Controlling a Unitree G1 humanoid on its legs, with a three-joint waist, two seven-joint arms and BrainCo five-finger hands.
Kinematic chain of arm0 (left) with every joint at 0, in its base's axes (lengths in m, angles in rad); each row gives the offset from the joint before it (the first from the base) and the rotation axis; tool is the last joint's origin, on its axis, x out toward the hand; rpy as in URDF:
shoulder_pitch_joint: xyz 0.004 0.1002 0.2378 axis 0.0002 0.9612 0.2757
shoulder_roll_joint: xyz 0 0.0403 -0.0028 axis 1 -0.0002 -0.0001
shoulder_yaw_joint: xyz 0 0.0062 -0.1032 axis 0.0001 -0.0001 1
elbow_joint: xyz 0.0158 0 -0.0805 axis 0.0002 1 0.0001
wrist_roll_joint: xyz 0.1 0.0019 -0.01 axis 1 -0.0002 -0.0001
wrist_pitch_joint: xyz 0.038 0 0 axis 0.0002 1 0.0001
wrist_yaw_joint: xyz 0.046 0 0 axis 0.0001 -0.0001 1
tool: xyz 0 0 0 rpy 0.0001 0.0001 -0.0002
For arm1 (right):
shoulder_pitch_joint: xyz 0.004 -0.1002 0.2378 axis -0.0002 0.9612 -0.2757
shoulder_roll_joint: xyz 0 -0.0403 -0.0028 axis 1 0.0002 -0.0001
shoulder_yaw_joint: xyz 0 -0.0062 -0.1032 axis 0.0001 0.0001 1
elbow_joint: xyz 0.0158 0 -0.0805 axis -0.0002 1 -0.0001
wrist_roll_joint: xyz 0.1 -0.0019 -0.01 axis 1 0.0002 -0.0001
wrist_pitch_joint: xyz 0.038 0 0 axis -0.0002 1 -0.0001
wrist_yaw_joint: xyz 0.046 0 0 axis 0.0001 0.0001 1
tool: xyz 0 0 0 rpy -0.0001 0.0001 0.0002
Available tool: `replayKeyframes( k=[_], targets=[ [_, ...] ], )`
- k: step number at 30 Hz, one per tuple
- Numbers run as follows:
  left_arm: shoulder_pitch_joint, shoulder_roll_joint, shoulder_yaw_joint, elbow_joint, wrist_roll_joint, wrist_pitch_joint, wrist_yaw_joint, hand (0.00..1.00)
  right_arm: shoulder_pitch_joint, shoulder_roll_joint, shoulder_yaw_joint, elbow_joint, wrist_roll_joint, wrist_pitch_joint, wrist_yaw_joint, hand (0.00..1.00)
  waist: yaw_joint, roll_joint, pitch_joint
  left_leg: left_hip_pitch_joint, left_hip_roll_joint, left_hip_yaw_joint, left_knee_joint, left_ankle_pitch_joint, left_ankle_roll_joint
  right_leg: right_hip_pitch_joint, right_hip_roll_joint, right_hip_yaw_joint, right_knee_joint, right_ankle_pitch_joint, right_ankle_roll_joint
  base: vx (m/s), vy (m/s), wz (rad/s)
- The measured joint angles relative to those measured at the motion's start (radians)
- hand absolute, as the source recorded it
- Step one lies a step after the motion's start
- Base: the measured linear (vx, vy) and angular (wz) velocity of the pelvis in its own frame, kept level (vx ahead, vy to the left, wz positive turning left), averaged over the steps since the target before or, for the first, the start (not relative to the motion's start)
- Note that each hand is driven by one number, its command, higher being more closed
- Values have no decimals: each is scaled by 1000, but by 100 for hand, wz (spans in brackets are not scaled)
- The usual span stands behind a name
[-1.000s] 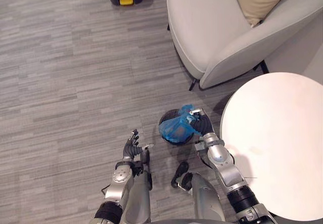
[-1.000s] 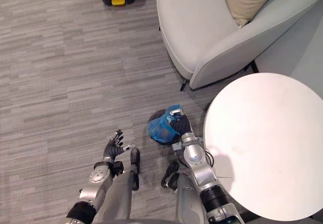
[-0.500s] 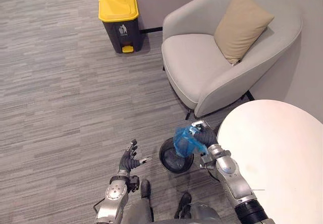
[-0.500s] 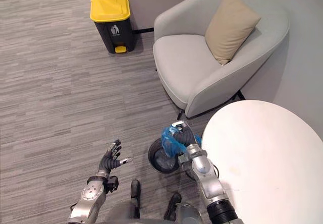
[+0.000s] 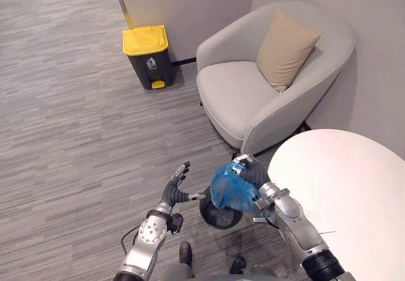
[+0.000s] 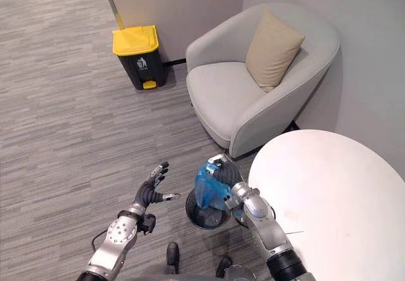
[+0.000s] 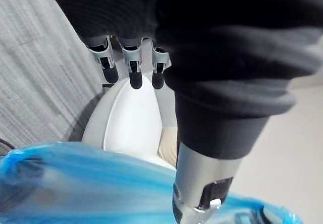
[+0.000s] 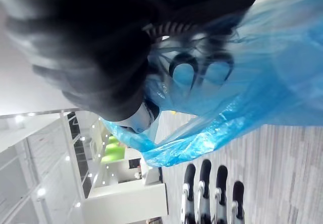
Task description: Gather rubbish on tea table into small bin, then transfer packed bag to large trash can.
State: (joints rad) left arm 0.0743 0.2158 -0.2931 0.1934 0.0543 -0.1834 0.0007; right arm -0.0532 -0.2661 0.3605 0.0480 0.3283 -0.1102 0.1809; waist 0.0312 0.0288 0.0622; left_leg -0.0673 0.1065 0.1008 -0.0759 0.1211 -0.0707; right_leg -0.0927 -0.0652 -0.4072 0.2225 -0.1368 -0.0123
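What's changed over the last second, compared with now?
The right hand has lifted the blue bag up from the small bin; the open left hand has moved closer to it. The camera tilted up too. Unchanged: the right hand's grip and the bin's spot.

A lounge: armchair (image 5: 266,91), round table (image 5: 354,192), pedal bin (image 5: 147,56).

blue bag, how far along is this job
Done: tea table shows no rubbish; blue bag is raised over the small bin. In hand: right hand grips it; left hand open. Left: carry it to the yellow-lidded trash can.
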Motion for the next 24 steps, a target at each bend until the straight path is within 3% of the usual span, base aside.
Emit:
replayKeyframes(
  k=[3, 10, 16, 24],
  targets=[
    [-29, 22, -35, 0, 26, -1, -3, 0, -44, 2, 35, -4, 46, 0, 15, 100, -15, -1, -11, 5, 0, 1, -6, 0, 0, 0, 1, 5, 0, 1, -1, -13, -3, -4],
    [-103, 33, -99, 1, 75, -2, -22, 0, -106, 3, 106, -7, 137, 5, 44, 100, -16, -5, -19, 10, 0, 5, -13, 0, 0, 0, 11, 15, -6, 8, -5, -1, -1, -3],
    [-125, 29, -110, 26, 97, -1, -18, 0, -145, 11, 180, -71, 221, 9, 65, 100, -17, -8, -27, 11, 1, 4, -12, 0, 0, 2, 15, 22, -16, 15, -8, 7, -6, -2],
    [-136, 11, -112, 109, 118, -1, 12, 0, -161, 45, 252, -72, 251, 11, 72, 100, -15, -24, -61, 26, 7, -2, -14, 0, 0, 28, 25, 20, -38, 23, -8, 0, 0, 0]
  ],
)
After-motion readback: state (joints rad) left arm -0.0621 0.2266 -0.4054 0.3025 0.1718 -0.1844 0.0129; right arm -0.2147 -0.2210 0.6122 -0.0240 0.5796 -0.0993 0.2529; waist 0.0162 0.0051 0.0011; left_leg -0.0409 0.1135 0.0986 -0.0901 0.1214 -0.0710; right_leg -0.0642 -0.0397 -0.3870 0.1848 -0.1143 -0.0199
